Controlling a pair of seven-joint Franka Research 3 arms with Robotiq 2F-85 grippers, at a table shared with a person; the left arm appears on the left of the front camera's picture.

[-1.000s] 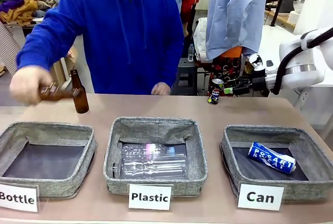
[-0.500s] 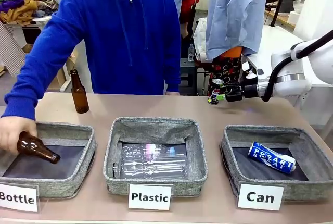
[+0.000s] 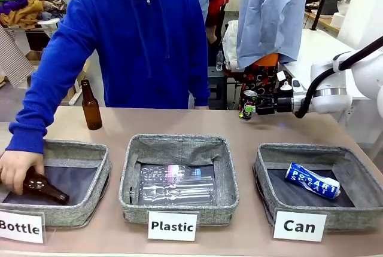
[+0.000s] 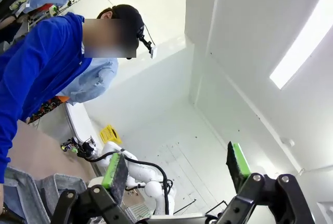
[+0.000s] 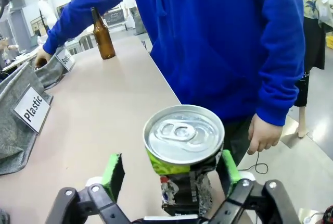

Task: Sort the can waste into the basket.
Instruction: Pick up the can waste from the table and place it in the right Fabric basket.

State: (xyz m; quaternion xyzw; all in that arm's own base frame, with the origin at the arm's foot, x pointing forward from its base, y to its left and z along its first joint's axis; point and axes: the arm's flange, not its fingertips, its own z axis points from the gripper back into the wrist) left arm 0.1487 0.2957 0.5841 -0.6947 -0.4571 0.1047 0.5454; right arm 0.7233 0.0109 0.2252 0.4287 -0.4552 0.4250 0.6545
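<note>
Two cans on record. First, blue can (image 3: 312, 180) with white lettering: lying on its side on the dark lining of the basket (image 3: 263, 164) fronted by the "Can" card (image 3: 299, 226), at the robot's right end of the row. Second, dark can (image 3: 245, 112) with silver lid: standing lid-up on the table (image 3: 287, 128) near its far edge, well apart from that basket.

Right gripper (image 3: 248, 110): reaching in from the right, level with the dark can, one finger on either side of it. Seen along the right wrist: jaws spread wide around the can body, one green pad (image 5: 115, 174) plainly clear of the can wall, with table surface showing in the gap; the other pad close against the dented side, contact there not determinable. Not clamped on the can.

Left gripper (image 4: 176, 165): raised, pointing up toward the ceiling (image 4: 244, 36), jaws wide apart, nothing between the pads.

Remaining layout, front view: middle basket (image 3: 179, 143) marked "Plastic", holding clear plastic bottles (image 3: 173, 186); left basket (image 3: 66, 147) marked "Bottle", holding a brown bottle (image 3: 46, 187) laid on its side with the person's hand (image 3: 18, 170) on its upper end; second brown bottle (image 3: 91, 107) upright on the table beyond that basket.
</note>
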